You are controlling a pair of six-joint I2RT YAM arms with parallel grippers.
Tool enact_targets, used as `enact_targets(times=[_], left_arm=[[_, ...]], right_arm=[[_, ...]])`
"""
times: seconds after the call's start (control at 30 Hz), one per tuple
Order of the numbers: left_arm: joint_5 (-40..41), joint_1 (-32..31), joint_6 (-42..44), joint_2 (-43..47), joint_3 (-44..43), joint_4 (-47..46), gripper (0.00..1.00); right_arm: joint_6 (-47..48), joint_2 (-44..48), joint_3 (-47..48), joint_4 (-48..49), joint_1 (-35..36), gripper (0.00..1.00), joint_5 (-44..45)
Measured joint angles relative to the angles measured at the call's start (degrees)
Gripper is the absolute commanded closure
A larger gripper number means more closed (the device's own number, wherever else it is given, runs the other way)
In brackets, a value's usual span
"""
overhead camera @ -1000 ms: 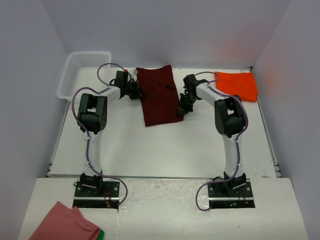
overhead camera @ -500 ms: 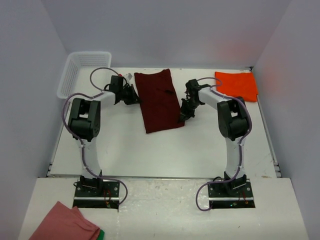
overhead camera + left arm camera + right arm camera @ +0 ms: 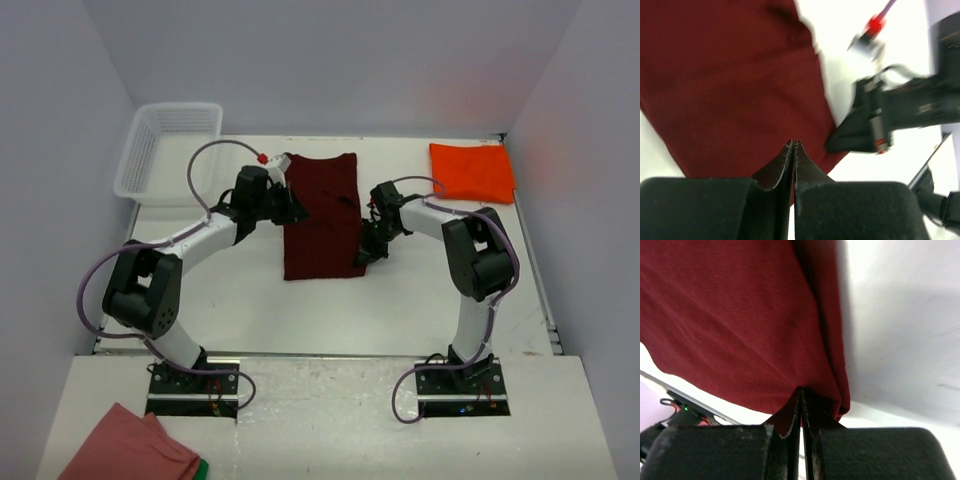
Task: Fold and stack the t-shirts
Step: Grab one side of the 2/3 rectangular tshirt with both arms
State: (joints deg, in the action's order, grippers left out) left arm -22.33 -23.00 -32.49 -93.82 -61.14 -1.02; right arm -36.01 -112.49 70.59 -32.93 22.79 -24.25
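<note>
The dark maroon t-shirt [image 3: 325, 225], folded into a long rectangle, lies in the middle of the table. My left gripper [image 3: 297, 212] sits at its left edge, shut, its tips [image 3: 792, 144] empty, raised above the maroon cloth [image 3: 730, 85]. At the near right corner is my right gripper [image 3: 363, 255], shut on the maroon fabric [image 3: 740, 315], which puckers into its tips [image 3: 801, 391]. The left wrist view also shows the right gripper [image 3: 875, 125] at that corner. The bright orange-red t-shirt [image 3: 472, 171] lies folded flat at the far right, touched by neither arm.
A white mesh basket [image 3: 140, 150] stands at the far left corner. A salmon-pink cloth with a green edge [image 3: 125, 447] lies on the near shelf by the left arm's base. Grey walls close the table on three sides.
Both grippers have come toward the near side, and the maroon t-shirt has slid with them and straightened. The left arm has swung up and in. The orange-red t-shirt has not moved.
</note>
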Motion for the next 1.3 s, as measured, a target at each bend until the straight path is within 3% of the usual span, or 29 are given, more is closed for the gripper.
enact_targets(times=[0.3,0.63,1.3], left_arm=[[-2.54,-3.80,-3.41,-1.66,18.01,-6.82,1.00],[-2.60,-3.76,-3.93,2.19,28.61,-13.49,1.00],[0.52,-3.76,-4.15,10.45,36.87,-15.15,1.00]], right_arm=[[-1.51,2.97,-5.35,4.76,1.57,1.00,-1.07],[-2.25,3.78,-6.84,6.58,1.57,1.00,-1.36],[-4.44,8.81,-15.06,13.49,2.62,1.00,-1.36]])
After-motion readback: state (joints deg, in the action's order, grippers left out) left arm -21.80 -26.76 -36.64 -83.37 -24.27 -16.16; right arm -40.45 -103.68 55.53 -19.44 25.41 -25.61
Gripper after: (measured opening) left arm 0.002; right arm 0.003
